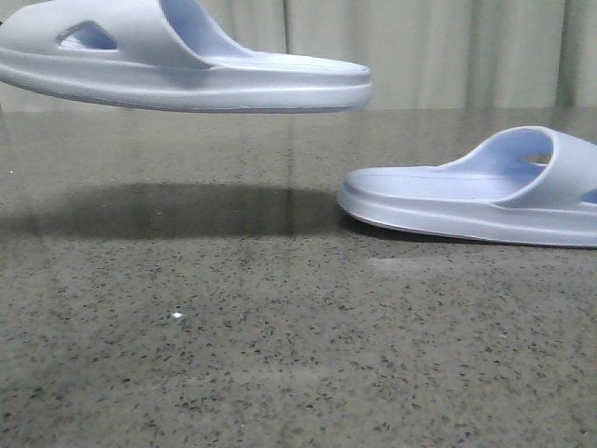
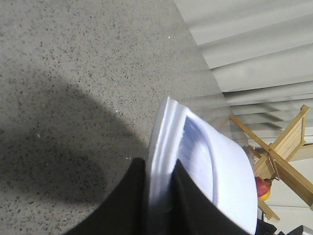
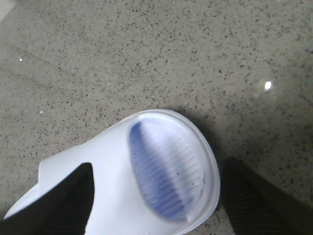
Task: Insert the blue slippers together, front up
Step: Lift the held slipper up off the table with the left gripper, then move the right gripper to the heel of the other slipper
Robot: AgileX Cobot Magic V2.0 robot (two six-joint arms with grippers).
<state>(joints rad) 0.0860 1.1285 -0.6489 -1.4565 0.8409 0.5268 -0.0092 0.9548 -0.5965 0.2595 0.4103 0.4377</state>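
Two slippers: left hand clamped on the raised one's sole, only its wrist view shows that; right hand apart around the desk one.

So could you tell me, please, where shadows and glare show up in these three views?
Front view: a broad dark shadow lies on the table under the raised slipper; the other slipper rests on the table. Left wrist view: a soft shadow falls beside the left gripper, shut on that slipper's sole. Right wrist view: a small bright glint on the table, and the right gripper's fingers look blurred.
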